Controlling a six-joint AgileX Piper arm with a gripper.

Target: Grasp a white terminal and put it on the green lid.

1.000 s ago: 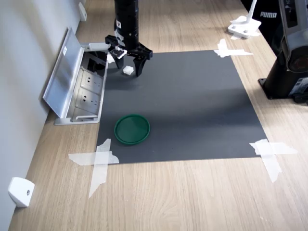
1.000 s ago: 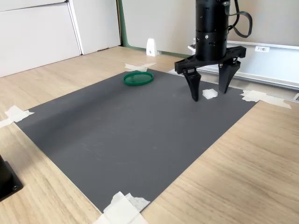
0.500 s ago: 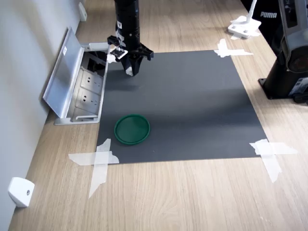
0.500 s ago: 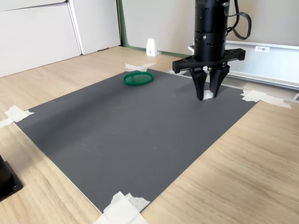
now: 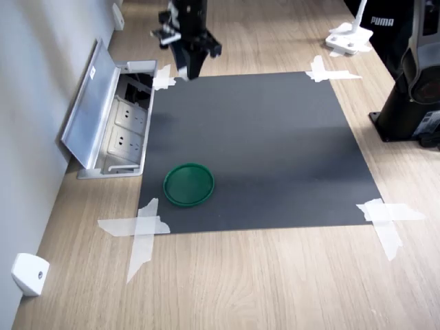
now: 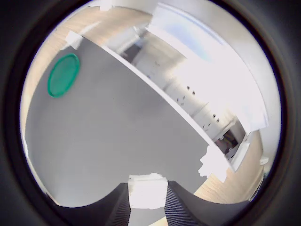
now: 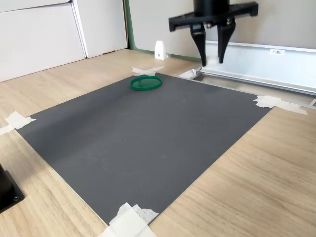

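In the wrist view the tiny white terminal [image 6: 147, 192] sits clamped between my gripper's two black fingers [image 6: 117, 209]. My gripper [image 5: 190, 67] is shut on it and hangs well above the far corner of the dark grey mat [image 5: 261, 151], near the socket box. In the second exterior view the gripper [image 7: 211, 58] is raised high, and the terminal is hard to make out against the pale wall. The round green lid [image 5: 189, 184] lies flat on the mat's near left part in the first exterior view, a good way from the gripper. It also shows as the green lid [image 7: 146, 82] and the green lid [image 6: 63, 74].
An open metal socket box [image 5: 113, 124] lies along the mat's left edge in the first exterior view. White tape strips [image 5: 141, 230] hold the mat's corners. A white wedge block [image 5: 29, 273] sits near the wall. A black stand base [image 5: 405, 117] is on the first exterior view's right.
The open gripper closed on the white terminal on the mat, then rose straight up with it. The lid has not moved.
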